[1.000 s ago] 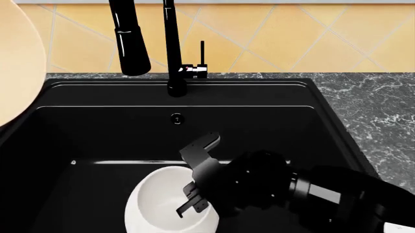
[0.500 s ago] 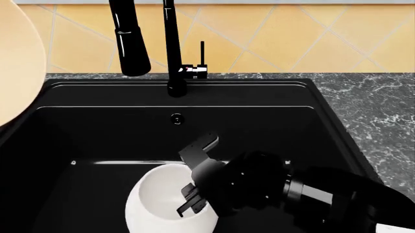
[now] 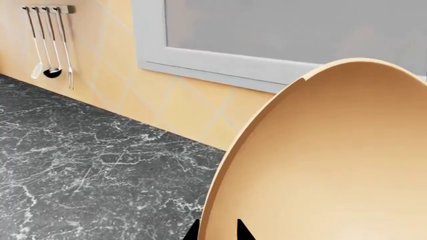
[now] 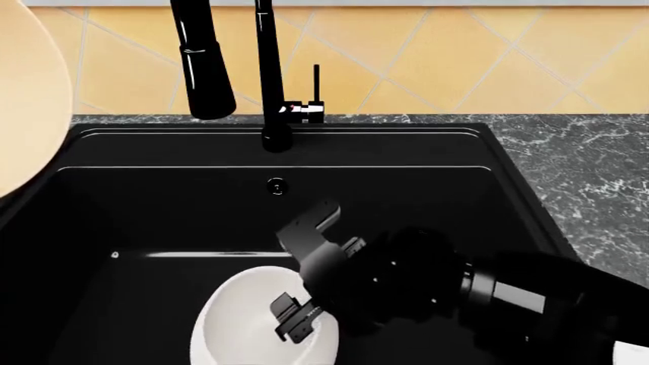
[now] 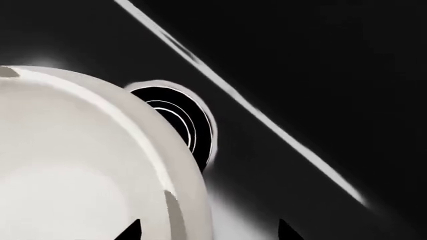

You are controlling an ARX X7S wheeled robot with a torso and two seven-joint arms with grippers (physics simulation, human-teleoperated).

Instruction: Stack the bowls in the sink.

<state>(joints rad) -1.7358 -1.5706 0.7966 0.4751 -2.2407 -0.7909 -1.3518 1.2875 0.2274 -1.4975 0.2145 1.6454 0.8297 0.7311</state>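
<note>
Head view: my right gripper (image 4: 304, 277) reaches into the sink (image 4: 487, 152) at lower centre of the frame, jaws spread wide, one finger inside the white bowl (image 4: 239, 327) and the other up outside its far wall. Whether either finger touches the rim I cannot tell. The white bowl sits low in the basin at the bottom edge of the frame, below the faucet (image 4: 269, 76); in the right wrist view its rim (image 5: 100, 150) fills the left half, with the drain (image 5: 183, 122) showing just beyond it. The tan bowl (image 4: 26, 99) hangs at the far left edge of the head view, above the counter and outside the sink. In the left wrist view it (image 3: 333, 160) fills the right of the frame, with two dark tips of my left gripper (image 3: 219, 232) at the bottom edge on either side of its rim, so I judge it pinched there, over the marble counter (image 3: 87, 170) with utensils (image 3: 50, 47) hung on the wall at upper left. Both bowls look rigid, thin-walled and glossy, so I judge them light but slippery and liable to chip if knocked against the basin. The wall just below the rim is the only real purchase, one finger inside and one out, and a bowl held that way will tend to swing.
</note>
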